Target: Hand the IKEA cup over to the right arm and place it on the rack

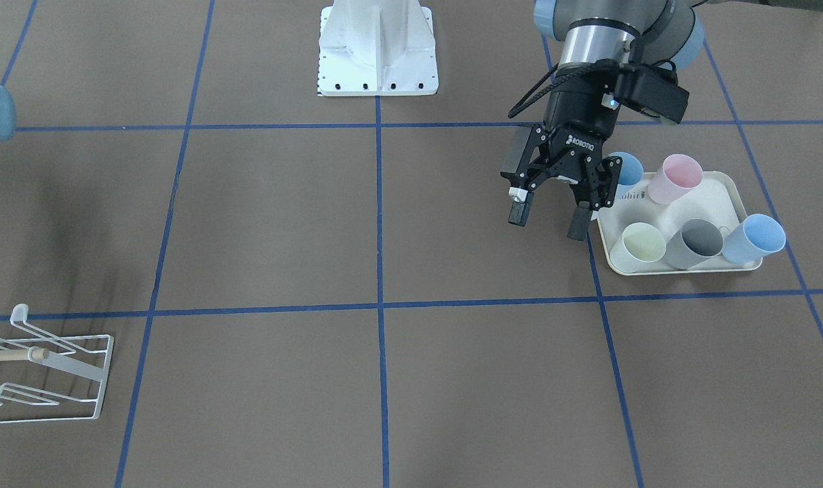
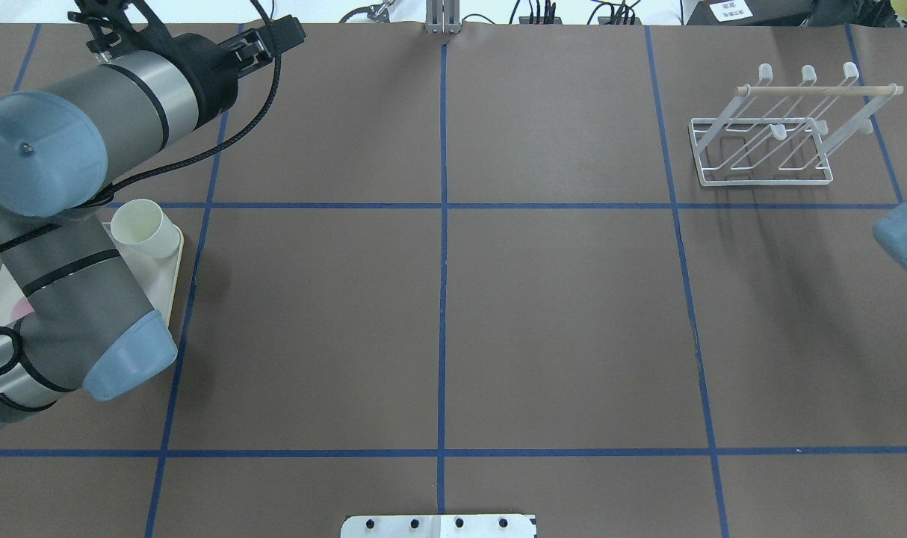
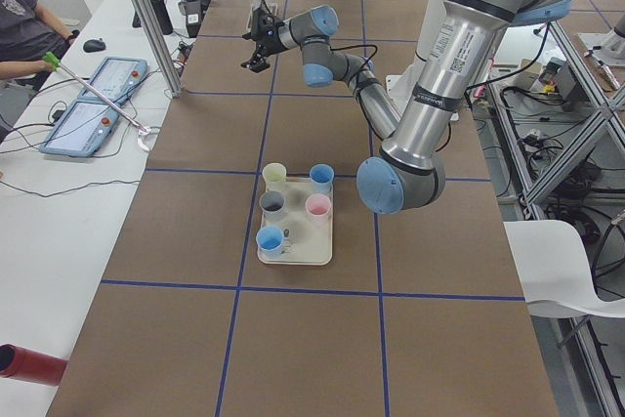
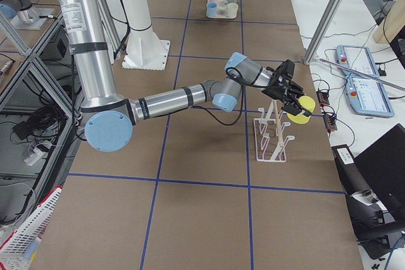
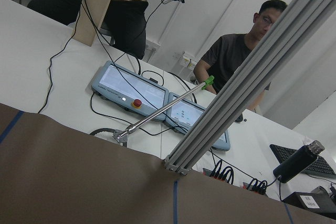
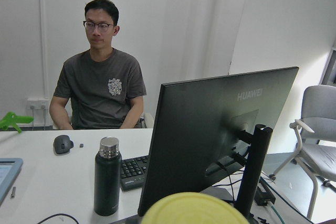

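The IKEA cup (image 4: pixel 299 107) is yellow and sits at the tip of my right gripper (image 4: pixel 288 96), just above the far end of the white wire rack (image 4: pixel 271 134). Its base shows at the bottom of the right wrist view. That gripper is shut on the cup. The rack (image 2: pixel 767 138) stands at the table's far right corner with nothing on its prongs. My left gripper (image 1: pixel 548 224) hangs open with nothing between its fingers, beside the cream tray (image 1: pixel 713 196).
The tray holds a pink cup (image 1: pixel 676 177), a pale yellow one (image 1: pixel 638 247), a grey one (image 1: pixel 695 242) and two blue ones (image 1: pixel 756 238). The white robot base (image 1: pixel 377 47) is at the near middle edge. People, teach pendants (image 4: pixel 361 80) and a monitor (image 6: pixel 210 135) sit past the far edge.
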You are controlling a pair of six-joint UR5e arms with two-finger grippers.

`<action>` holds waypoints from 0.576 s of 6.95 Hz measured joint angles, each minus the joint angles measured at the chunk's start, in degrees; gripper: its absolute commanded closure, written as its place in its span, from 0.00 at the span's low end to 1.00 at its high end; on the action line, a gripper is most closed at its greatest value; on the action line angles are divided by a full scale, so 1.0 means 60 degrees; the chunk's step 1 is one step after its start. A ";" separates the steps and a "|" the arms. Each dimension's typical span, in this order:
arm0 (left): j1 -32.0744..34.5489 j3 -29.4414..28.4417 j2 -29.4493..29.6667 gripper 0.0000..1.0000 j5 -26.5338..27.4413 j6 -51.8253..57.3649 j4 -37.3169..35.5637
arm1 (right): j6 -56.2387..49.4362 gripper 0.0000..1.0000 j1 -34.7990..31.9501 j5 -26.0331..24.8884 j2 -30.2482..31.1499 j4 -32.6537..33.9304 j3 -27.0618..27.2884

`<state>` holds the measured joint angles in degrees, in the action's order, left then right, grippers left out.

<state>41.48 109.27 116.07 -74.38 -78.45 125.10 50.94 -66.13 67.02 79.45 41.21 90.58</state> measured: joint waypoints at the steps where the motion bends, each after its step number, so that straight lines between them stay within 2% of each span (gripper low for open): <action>1: 0.0000 -0.0022 -0.0014 0.00 0.0002 0.0010 -0.0003 | -0.0010 0.88 0.0011 -0.0194 -0.0066 -0.0758 -0.0820; 2: -0.0002 -0.0042 -0.0019 0.00 0.0003 0.0011 -0.0005 | -0.0018 0.88 0.0054 -0.0275 -0.0169 -0.1337 -0.1450; 4: -0.0013 -0.0068 -0.0023 0.00 -0.0006 0.0009 -0.0002 | -0.0077 0.88 0.0216 -0.0400 -0.0395 -0.1669 -0.1879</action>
<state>41.41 108.86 115.93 -74.41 -78.40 125.09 50.48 -64.83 64.62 77.08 31.20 79.31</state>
